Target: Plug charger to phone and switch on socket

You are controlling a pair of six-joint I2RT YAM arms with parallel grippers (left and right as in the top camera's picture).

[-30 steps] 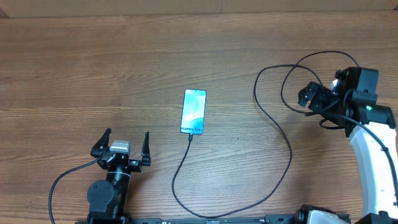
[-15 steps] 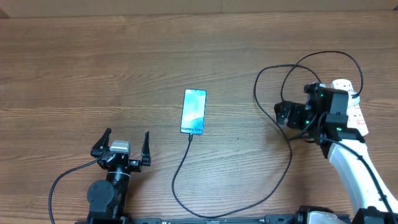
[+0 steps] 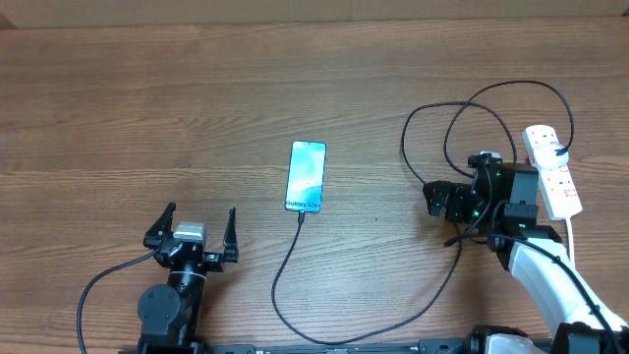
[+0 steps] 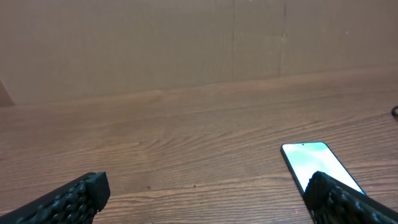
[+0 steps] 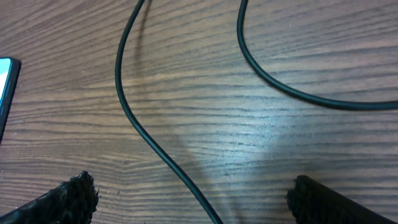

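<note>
1. The right gripper (image 3: pixel 433 201) has drawn back from the socket (image 3: pixel 552 169), which it was covering a second ago. The socket now lies uncovered, well off to the gripper's right and slightly ahead of it.
2. Its jaws stand wide with nothing between them. In the wrist view the fingertips (image 5: pixel 69 194) sit at the two lower corners, and two stretches of the charger (image 3: pixel 282 265) cable cross the wood above and between them.
3. The left gripper (image 3: pixel 197 228) has not moved. It is spread wide and empty, with the phone (image 3: pixel 306 176) lying ahead of it and to its right, well apart.
4. The phone lies far to the left of the right gripper. Its screen is lit, and the charger's plug tip meets its near edge, so that half of the task looks done.
5. My reading is that the pull-back follows a press on the socket's switch. The rocker's position is too small to tell, so this is only a guess.
6. A small dark line low on the phone's blue screen appears to read "Galaxy S24+", barely legible. The socket shows red marks but no readable writing.
</note>
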